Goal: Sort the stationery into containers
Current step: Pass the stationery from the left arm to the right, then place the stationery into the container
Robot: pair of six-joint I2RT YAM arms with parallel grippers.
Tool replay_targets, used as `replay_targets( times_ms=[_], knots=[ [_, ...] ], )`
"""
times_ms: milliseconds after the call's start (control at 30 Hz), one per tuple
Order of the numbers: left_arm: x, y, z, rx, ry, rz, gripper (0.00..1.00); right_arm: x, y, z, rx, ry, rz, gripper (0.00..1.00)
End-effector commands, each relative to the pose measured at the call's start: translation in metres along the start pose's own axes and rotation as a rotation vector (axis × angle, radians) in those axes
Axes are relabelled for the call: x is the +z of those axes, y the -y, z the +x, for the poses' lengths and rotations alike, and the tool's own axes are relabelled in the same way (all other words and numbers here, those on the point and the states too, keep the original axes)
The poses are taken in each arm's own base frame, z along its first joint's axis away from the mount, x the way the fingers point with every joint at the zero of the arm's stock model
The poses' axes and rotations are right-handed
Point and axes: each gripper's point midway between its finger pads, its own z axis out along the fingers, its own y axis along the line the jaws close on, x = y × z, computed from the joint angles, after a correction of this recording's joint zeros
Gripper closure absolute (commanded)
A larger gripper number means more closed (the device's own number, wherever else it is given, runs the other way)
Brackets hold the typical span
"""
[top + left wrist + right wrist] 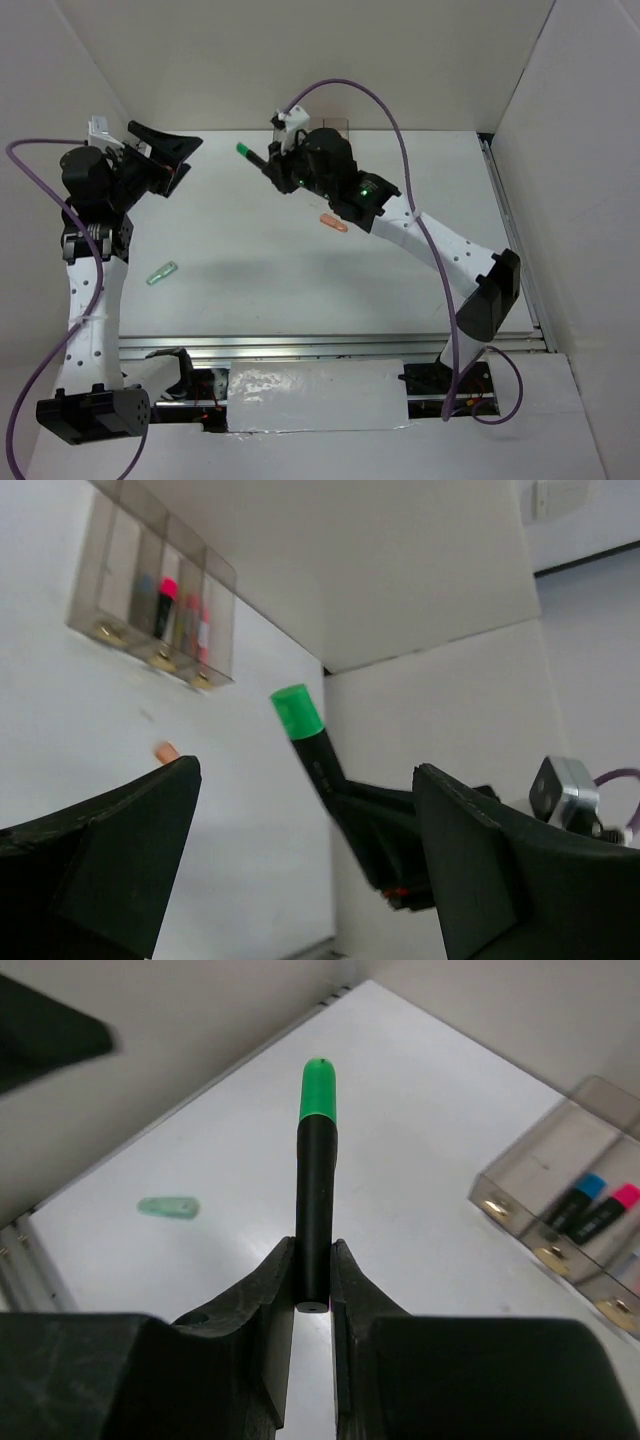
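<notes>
Open room over the table (260, 290) across centre and lower frame, broken only by a pale green pen (162, 273) lower left and an orange pen (334, 223) at centre. Blocked upper centre by the right gripper (268, 165) clamping a green-capped marker (250, 154).

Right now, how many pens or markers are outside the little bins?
3. A green-capped marker in the right gripper; a pale green pen on the table's left side; an orange pen beside the right arm. More may be hidden.
</notes>
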Motion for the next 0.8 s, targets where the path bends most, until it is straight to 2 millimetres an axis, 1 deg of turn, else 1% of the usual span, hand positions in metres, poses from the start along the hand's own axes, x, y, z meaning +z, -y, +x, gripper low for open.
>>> replay_targets(
  times_ms=[0, 33, 67, 100, 133, 167, 200, 233, 267, 300, 333, 367, 400, 433, 467, 500, 533, 567, 600, 633, 667, 700, 733, 767],
  knots=[
    [-0.005, -0.009, -0.026, 0.369, 0.079, -0.106, 0.01, -0.006, 0.063, -0.028, 0.066, 0.106, 0.182, 1.00],
    [-0.007, -0.017, -0.030, 0.394, 0.099, -0.157, 0.01, -0.004, 0.091, -0.024, 0.094, 0.101, 0.246, 1.00],
    [-0.007, -0.021, -0.033, 0.423, 0.108, -0.175, 0.01, 0.007, 0.108, -0.010, 0.112, 0.074, 0.286, 1.00],
    [-0.008, -0.026, -0.036, 0.468, 0.116, -0.194, 0.01, 0.010, 0.124, -0.009, 0.130, 0.078, 0.327, 1.00],
    [-0.009, -0.032, -0.037, 0.490, 0.130, -0.210, 0.01, 0.016, 0.138, -0.004, 0.152, 0.072, 0.353, 1.00],
    [-0.015, -0.031, -0.041, 0.517, 0.164, -0.218, 0.01, 0.026, 0.161, 0.012, 0.161, 0.046, 0.392, 1.00],
    [-0.018, -0.034, -0.043, 0.555, 0.181, -0.226, 0.01, 0.030, 0.171, 0.007, 0.161, 0.065, 0.409, 1.00],
    [-0.019, -0.039, -0.045, 0.578, 0.202, -0.238, 0.01, 0.043, 0.184, 0.025, 0.163, 0.035, 0.430, 1.00],
    [-0.025, -0.038, -0.049, 0.608, 0.235, -0.249, 0.01, 0.047, 0.200, 0.031, 0.167, 0.032, 0.455, 1.00],
    [-0.026, -0.042, -0.050, 0.649, 0.236, -0.265, 0.01, 0.051, 0.207, 0.023, 0.166, 0.059, 0.465, 1.00],
    [-0.027, -0.048, -0.050, 0.659, 0.239, -0.286, 0.01, 0.062, 0.219, 0.041, 0.171, 0.036, 0.496, 1.00],
    [-0.031, -0.052, -0.055, 0.682, 0.265, -0.318, 0.01, 0.068, 0.224, 0.040, 0.170, 0.055, 0.504, 1.00],
    [-0.031, -0.059, -0.055, 0.691, 0.266, -0.338, 0.01, 0.072, 0.230, 0.039, 0.169, 0.071, 0.518, 1.00],
    [-0.032, -0.064, -0.055, 0.697, 0.265, -0.356, 0.01, 0.083, 0.239, 0.054, 0.169, 0.057, 0.543, 1.00],
    [-0.033, -0.067, -0.055, 0.712, 0.264, -0.372, 0.01, 0.089, 0.242, 0.044, 0.167, 0.089, 0.545, 1.00],
    [-0.032, -0.073, -0.054, 0.712, 0.254, -0.385, 0.01, 0.095, 0.245, 0.046, 0.162, 0.094, 0.554, 1.00],
    [-0.032, -0.076, -0.052, 0.715, 0.247, -0.390, 0.01, 0.108, 0.252, 0.064, 0.155, 0.071, 0.566, 1.00],
    [-0.032, -0.080, -0.051, 0.713, 0.241, -0.400, 0.01, 0.112, 0.259, 0.050, 0.141, 0.123, 0.591, 1.00],
    [-0.031, -0.085, -0.049, 0.705, 0.232, -0.409, 0.01, 0.116, 0.263, 0.052, 0.132, 0.131, 0.604, 1.00],
    [-0.029, -0.088, -0.049, 0.698, 0.227, -0.415, 0.01, 0.124, 0.271, 0.066, 0.127, 0.124, 0.626, 1.00],
    [-0.030, -0.092, -0.048, 0.693, 0.220, -0.425, 0.01, 0.129, 0.273, 0.060, 0.117, 0.154, 0.627, 1.00],
    [-0.029, -0.095, -0.047, 0.691, 0.213, -0.431, 0.01, 0.132, 0.275, 0.062, 0.113, 0.161, 0.628, 0.99],
    [-0.028, -0.098, -0.047, 0.688, 0.208, -0.439, 0.01, 0.138, 0.280, 0.069, 0.112, 0.166, 0.638, 0.99],
    [-0.029, -0.100, -0.047, 0.687, 0.206, -0.443, 0.01, 0.139, 0.283, 0.072, 0.111, 0.171, 0.647, 0.99]
  ],
)
